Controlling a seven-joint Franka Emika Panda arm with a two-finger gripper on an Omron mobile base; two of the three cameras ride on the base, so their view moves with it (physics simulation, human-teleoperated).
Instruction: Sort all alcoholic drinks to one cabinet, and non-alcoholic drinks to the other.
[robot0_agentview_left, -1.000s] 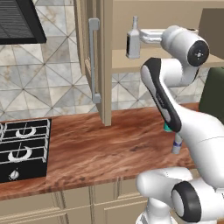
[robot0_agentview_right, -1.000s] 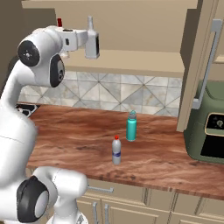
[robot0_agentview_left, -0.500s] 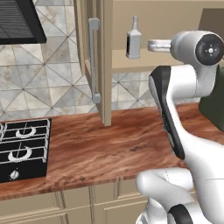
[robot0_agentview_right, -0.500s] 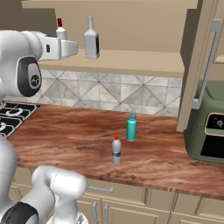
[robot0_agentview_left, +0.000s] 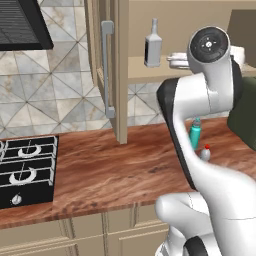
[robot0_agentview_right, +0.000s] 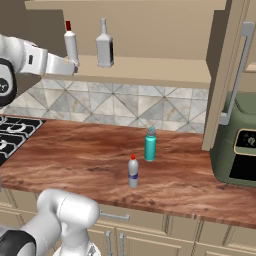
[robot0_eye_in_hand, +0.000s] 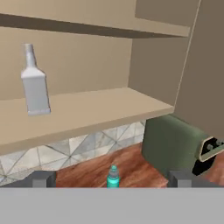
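Two non-alcoholic bottles are standing on the counter (robot0_agentview_right: 90, 165) nearest us: the small clear bottle (robot0_agentview_right: 133, 171) with its red cap, and just behind it the teal bottle (robot0_agentview_right: 150, 144). We are holding the tool (robot0_eye_in_hand: 111, 178) wide open and empty, up at shelf height, looking past its tips toward the shelf (robot0_agentview_right: 150, 70) of the open cabinet. Farther back on that shelf, the squarish long-necked bottle (robot0_agentview_right: 104, 44) and the slender white bottle (robot0_agentview_right: 71, 44) are standing upright, near each other but apart. We judge the alcoholic pair settled, with both counter bottles still waiting for the other cabinet.

We are risking a knock: the gripper is passing right by the white bottle in the right base view, and a careless swing out could tip it off the shelf. Reaching down, the open fingers could also topple the small bottle while going for the teal one.

We cannot tell whether the arm is touching the white bottle. The second cabinet is cut off, and the small bottle's label is too blurred to read.
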